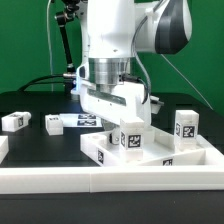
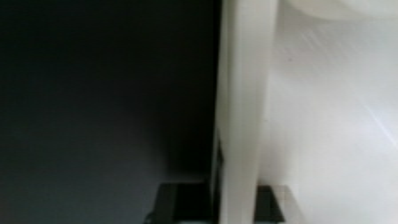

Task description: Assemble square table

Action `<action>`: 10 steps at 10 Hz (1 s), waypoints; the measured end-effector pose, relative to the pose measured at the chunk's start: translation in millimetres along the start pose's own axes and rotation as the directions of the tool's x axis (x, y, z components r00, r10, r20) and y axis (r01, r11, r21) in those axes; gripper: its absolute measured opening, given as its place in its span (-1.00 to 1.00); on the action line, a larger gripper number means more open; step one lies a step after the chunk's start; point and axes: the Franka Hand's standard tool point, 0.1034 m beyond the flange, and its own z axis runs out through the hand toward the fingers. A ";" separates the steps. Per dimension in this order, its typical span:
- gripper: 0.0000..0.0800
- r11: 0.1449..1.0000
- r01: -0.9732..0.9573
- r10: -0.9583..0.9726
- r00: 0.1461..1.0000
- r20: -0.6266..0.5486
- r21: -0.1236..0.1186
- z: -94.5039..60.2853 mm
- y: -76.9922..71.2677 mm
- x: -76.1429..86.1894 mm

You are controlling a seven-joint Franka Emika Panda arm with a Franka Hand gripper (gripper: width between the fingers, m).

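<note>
pinched a thin rim, seemingly of the square top (image 1: 165, 147), in the nearly closed tool (image 2: 222, 205); needed slow, level sliding.

Bright, even overhead light fills the exterior view; the white plastic square tray (image 1: 160, 148) nearly bleaches out against the black table (image 1: 40, 140), with soft shadows. The wrist view is badly defocused: a glaring white surface (image 2: 311, 100) beside murk.

Nothing legible; legs (image 1: 14, 121) bear patterned tags (image 1: 131, 139) (no letters).
</note>
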 end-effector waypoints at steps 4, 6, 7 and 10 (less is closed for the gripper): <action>-0.84 0.980 0.201 -0.201 0.979 -0.027 -0.004 -2.4 7.1 16.4; -0.84 0.920 0.390 -0.391 0.920 -0.027 -0.027 -3.7 10.6 24.7; -0.84 0.876 0.481 -0.482 0.876 -0.024 -0.038 -3.2 10.1 24.4; -0.84 0.746 0.664 -0.666 0.746 -0.015 -0.050 -3.4 11.2 27.0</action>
